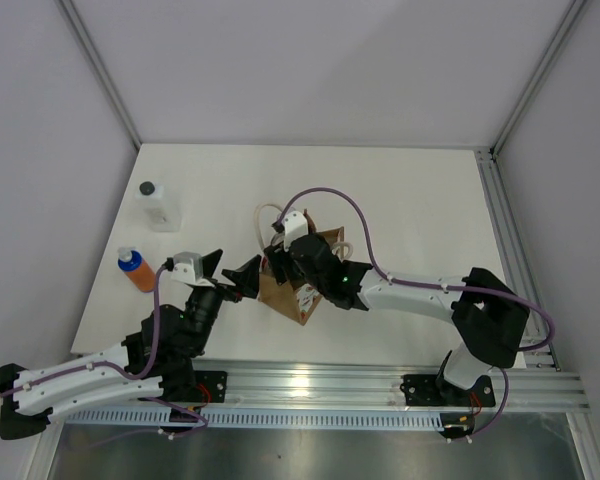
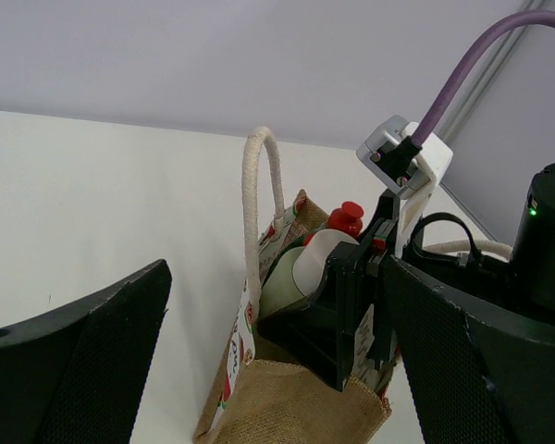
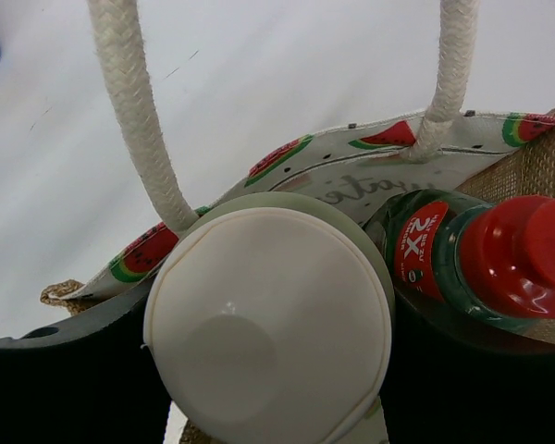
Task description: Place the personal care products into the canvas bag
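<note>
We see the right gripper clasping the olive-green bottle in the mouth of the canvas bag, beside the red-capped bottle. The left gripper hangs nearby, fingers spread wide.

Overhead rear view, two close wrist views, canvas bag common to all.

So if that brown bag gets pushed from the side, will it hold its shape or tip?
Likely floppy: the canvas bag is woven cloth, its edge curving. Probably top-heavy too, since the olive-green bottle and red-capped bottle poke above the rim.
</note>
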You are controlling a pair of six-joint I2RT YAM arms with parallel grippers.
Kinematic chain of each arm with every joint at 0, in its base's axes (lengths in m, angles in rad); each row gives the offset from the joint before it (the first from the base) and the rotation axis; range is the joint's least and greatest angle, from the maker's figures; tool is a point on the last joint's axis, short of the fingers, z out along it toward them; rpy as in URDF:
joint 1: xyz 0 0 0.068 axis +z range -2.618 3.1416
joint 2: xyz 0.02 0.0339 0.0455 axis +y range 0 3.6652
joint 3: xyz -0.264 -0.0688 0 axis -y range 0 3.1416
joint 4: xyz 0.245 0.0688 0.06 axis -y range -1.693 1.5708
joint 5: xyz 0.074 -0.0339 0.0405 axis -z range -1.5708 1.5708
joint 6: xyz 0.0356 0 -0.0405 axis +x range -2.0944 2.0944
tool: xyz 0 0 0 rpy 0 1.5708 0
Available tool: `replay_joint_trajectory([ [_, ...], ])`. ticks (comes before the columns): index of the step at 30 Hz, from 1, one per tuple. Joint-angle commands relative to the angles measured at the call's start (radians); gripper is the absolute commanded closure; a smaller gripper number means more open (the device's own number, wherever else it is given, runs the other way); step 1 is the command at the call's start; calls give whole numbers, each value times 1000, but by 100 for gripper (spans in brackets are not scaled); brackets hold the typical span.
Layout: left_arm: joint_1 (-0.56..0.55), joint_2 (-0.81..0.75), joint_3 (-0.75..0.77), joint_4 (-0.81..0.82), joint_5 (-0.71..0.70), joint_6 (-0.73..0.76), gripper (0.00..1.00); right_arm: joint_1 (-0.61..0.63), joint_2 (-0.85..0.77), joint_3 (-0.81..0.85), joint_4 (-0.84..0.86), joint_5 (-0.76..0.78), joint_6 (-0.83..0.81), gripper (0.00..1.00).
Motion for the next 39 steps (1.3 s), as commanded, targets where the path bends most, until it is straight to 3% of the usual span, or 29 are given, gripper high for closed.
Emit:
replay_joint_trajectory([
  [1,8,13,-9,39,-12,-10,1,18,5,48,75,30,6,58],
  [8,11,20,-4,35,-12,-12,1,20,30,64,55,50,22,41],
  [23,14,3,-6,25,-14,-17,1,21,30,80,26,53,23,24],
  [39,14,0,-4,24,-11,-18,1,26,-37,108,-25,57,-7,25],
])
